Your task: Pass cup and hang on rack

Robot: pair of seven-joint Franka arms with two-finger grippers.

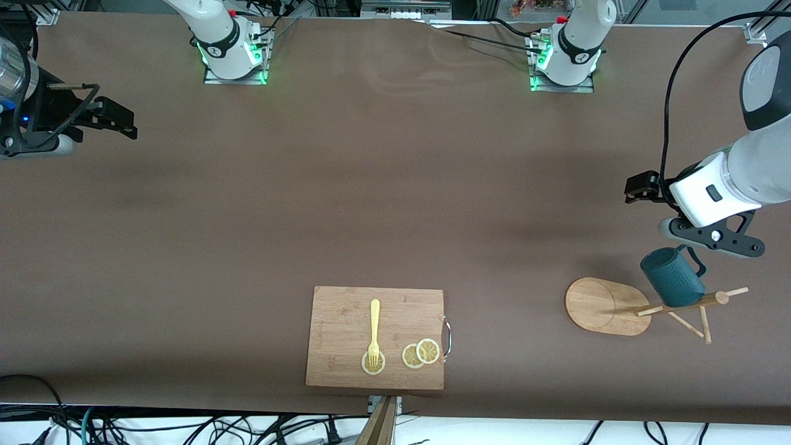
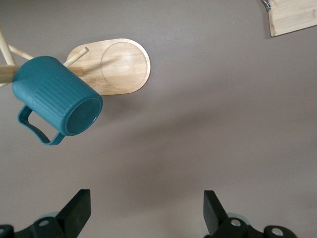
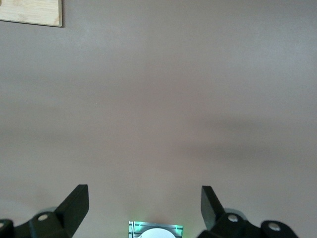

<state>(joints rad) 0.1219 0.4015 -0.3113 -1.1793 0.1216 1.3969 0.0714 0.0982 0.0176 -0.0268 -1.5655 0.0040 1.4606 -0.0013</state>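
Your cup [image 1: 672, 277] already hangs on a peg of the rack [image 1: 609, 306], which stands toward the left arm's end of the table, so what remains looks like a clean retreat. The left gripper [image 2: 143, 210] is spread and empty above bare table near the rack; lift it straight up and away, so that neither of its 2 fingers clips the cup's handle or a peg. The right gripper [image 3: 143, 208] waits spread over bare table at its own end, so leave it there.
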